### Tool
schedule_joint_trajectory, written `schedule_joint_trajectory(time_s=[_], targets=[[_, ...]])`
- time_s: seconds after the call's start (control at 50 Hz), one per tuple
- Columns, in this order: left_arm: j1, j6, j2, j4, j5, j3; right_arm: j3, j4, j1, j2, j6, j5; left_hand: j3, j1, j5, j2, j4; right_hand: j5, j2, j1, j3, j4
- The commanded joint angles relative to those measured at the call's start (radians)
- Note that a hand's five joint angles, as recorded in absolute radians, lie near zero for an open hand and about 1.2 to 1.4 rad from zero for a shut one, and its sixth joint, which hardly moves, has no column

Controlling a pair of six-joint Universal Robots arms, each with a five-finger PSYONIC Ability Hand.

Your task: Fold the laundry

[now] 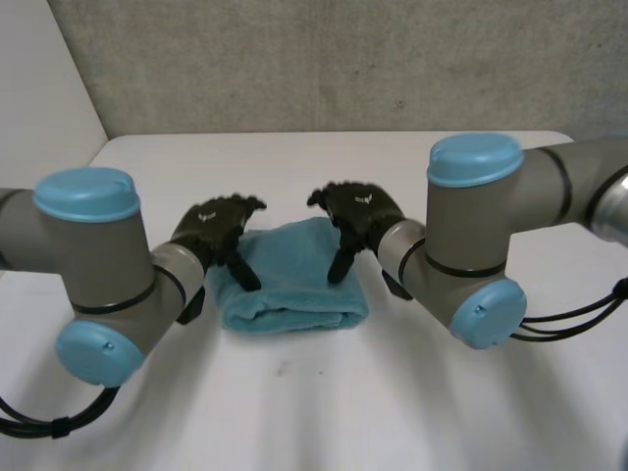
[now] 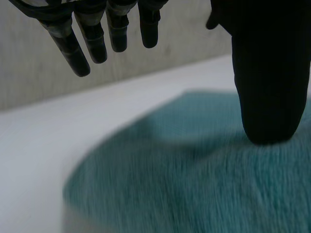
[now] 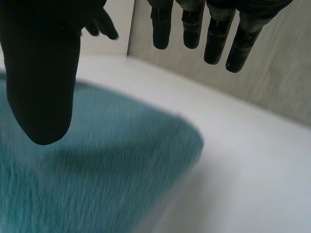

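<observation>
Folded teal towel (image 1: pixel 289 287) lies flat on the white table (image 1: pixel 294 402). Left hand (image 1: pixel 218 228) and right hand (image 1: pixel 359 210) hover over its opposite ends, fingers straight, thumbs pointing down, holding nothing

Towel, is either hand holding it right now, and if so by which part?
Neither holds it. The left hand and right hand are open over the towel, fingers straight and clear of it, thumbs pointing down at the cloth.
</observation>
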Motion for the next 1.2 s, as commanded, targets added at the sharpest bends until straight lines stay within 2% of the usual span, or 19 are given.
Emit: schedule_joint_trajectory(time_s=[0.02,0.12,0.22,0.32,0.34,0.36,0.42,0.52,0.6,0.76,0.9,1.06,1.2], targets=[[0.011,0.015,-0.040,-0.029,-0.082,-0.020,-0.130,0.153,-0.017,0.146,-0.015,-0.001,0.000,0.009,-0.012,0.008,0.004,-0.061,-0.042,-0.026,-0.034,-0.055],[0.011,0.018,-0.019,-0.043,-0.078,-0.052,-0.157,0.199,-0.022,0.155,-0.019,-0.007,0.000,0.009,-0.012,0.008,0.004,-0.061,-0.042,-0.026,-0.034,-0.055],[0.011,0.028,0.070,-0.062,-0.071,-0.043,-0.174,0.203,-0.023,0.108,-0.019,-0.010,-0.006,0.003,-0.017,0.003,-0.001,-0.061,-0.042,-0.026,-0.034,-0.055],[0.016,0.053,0.198,-0.087,-0.071,0.017,-0.165,0.189,-0.028,-0.119,-0.016,0.009,-0.012,-0.003,-0.023,-0.003,-0.007,-0.061,-0.042,-0.026,-0.034,-0.055],[0.019,0.056,0.221,-0.095,-0.071,0.029,-0.165,0.189,-0.028,-0.119,-0.016,0.009,-0.012,-0.003,-0.023,-0.003,-0.007,-0.061,-0.042,-0.026,-0.034,-0.055],[0.023,0.059,0.242,-0.104,-0.071,0.043,-0.147,0.165,-0.049,-0.195,-0.015,0.033,-0.012,-0.003,-0.023,-0.003,-0.007,-0.061,-0.042,-0.026,-0.034,-0.055],[0.062,0.073,0.320,-0.160,-0.068,0.097,-0.115,0.137,-0.078,-0.277,-0.018,0.094,-0.012,-0.003,-0.023,-0.003,-0.007,-0.061,-0.042,-0.026,-0.034,-0.055],[0.129,0.084,0.437,-0.279,0.001,0.152,-0.011,0.112,-0.175,-0.476,-0.076,0.209,-0.015,-0.005,-0.026,-0.006,-0.010,-0.061,-0.042,-0.026,-0.034,-0.055],[0.192,0.074,0.515,-0.322,0.086,0.134,0.094,0.114,-0.244,-0.559,-0.127,0.228,-0.018,-0.008,-0.029,-0.009,-0.013,-0.061,-0.042,-0.026,-0.034,-0.055],[0.206,0.030,0.555,-0.319,0.102,0.084,0.212,0.114,-0.264,-0.630,-0.134,0.225,-0.021,-0.011,-0.032,-0.012,-0.016,-0.061,-0.042,-0.026,-0.034,-0.055],[0.203,0.001,0.557,-0.316,0.105,0.083,0.231,0.109,-0.262,-0.638,-0.139,0.222,-0.018,-0.008,-0.029,-0.009,-0.013,-0.061,-0.042,-0.026,-0.034,-0.055],[0.203,-0.001,0.552,-0.247,0.102,0.026,0.264,0.066,-0.258,-0.636,-0.142,0.191,-0.021,-0.011,-0.032,-0.012,-0.016,-0.061,-0.042,-0.026,-0.034,-0.055],[0.201,-0.002,0.541,-0.118,0.100,-0.050,0.340,-0.034,-0.250,-0.635,-0.147,0.162,-0.018,-0.008,-0.029,-0.009,-0.013,-0.061,-0.042,-0.026,-0.034,-0.055]])
